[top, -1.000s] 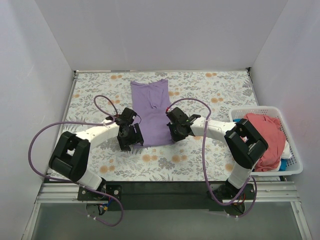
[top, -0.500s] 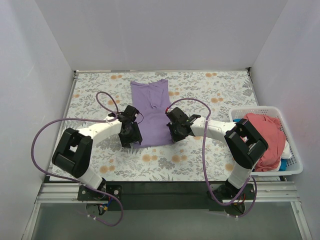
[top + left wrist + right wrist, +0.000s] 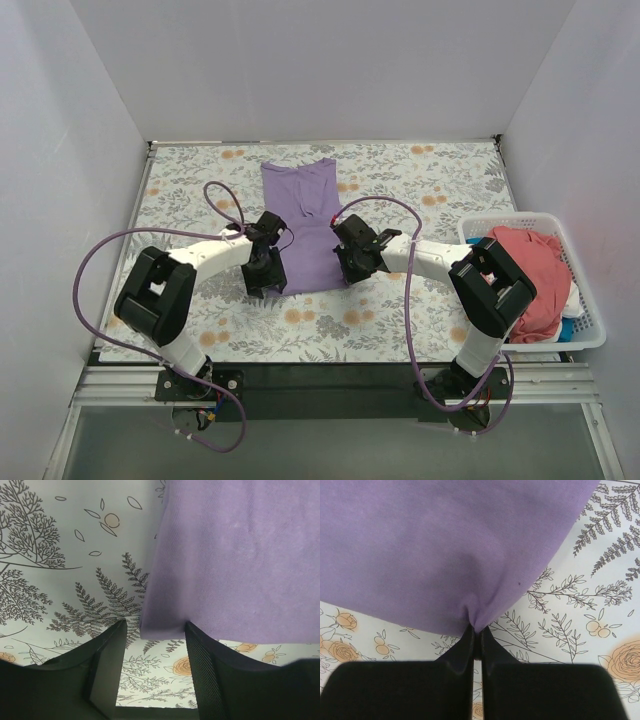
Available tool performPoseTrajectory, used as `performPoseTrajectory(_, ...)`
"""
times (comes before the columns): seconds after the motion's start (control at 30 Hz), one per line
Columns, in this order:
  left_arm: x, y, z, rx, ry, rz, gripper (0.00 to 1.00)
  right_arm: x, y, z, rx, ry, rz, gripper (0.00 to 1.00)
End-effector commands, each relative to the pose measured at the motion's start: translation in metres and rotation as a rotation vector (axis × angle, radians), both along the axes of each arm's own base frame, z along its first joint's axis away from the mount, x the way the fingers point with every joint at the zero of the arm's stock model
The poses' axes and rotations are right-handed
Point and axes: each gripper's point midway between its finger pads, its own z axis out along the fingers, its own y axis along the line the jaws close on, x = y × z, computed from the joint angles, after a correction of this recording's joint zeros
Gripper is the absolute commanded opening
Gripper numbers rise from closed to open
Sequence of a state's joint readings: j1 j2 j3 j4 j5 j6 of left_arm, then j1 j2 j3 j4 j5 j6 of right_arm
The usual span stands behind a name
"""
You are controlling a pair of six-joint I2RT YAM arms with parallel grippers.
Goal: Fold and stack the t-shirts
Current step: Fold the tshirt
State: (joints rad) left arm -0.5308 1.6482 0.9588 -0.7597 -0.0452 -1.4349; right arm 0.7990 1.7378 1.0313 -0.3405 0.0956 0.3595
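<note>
Grip comes first: left of the basket (image 3: 540, 222), our right gripper (image 3: 475, 630) pinches the purple shirt (image 3: 303, 215) at its hem; the left gripper (image 3: 156, 630) stands apart around the other corner, so we close fully before lifting evenly.

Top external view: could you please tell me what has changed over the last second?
The left gripper closed partway at the near left corner of the lavender cloth t-shirt, its fingers open astride the hem. The right gripper stayed shut on the near right corner; the t-shirt and the white slatted plastic basket did not move.
</note>
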Motion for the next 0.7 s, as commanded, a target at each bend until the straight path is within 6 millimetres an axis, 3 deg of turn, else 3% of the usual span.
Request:
performPoseTrajectory(0.0,-0.015,0.001,-0.017,0.038,0.062,-0.020,0.48,-0.040,-0.037,-0.048,-0.167,0.147,0.028,0.01)
performPoseTrajectory(0.13,-0.022,0.005,-0.023,0.064,0.085,-0.021,0.40,-0.040,-0.037,-0.049,-0.170,0.151,0.026,0.01)
performPoseTrajectory(0.27,-0.025,0.004,-0.029,0.066,0.105,-0.026,0.14,-0.040,-0.035,-0.049,-0.165,0.151,0.031,0.01)
performPoseTrajectory(0.3,-0.025,0.004,-0.031,0.068,0.111,-0.027,0.01,-0.040,-0.035,-0.048,-0.166,0.151,0.032,0.01)
performPoseTrajectory(0.5,-0.028,0.004,-0.017,0.051,0.102,-0.040,0.00,-0.047,-0.036,-0.036,-0.153,0.170,0.055,0.01)
performPoseTrajectory(0.6,-0.046,0.006,-0.001,0.041,0.148,-0.054,0.00,-0.071,-0.049,-0.022,-0.181,0.229,0.081,0.01)
performPoseTrajectory(0.67,-0.063,0.005,0.017,0.029,0.155,-0.067,0.00,-0.097,-0.060,-0.016,-0.202,0.293,0.098,0.01)
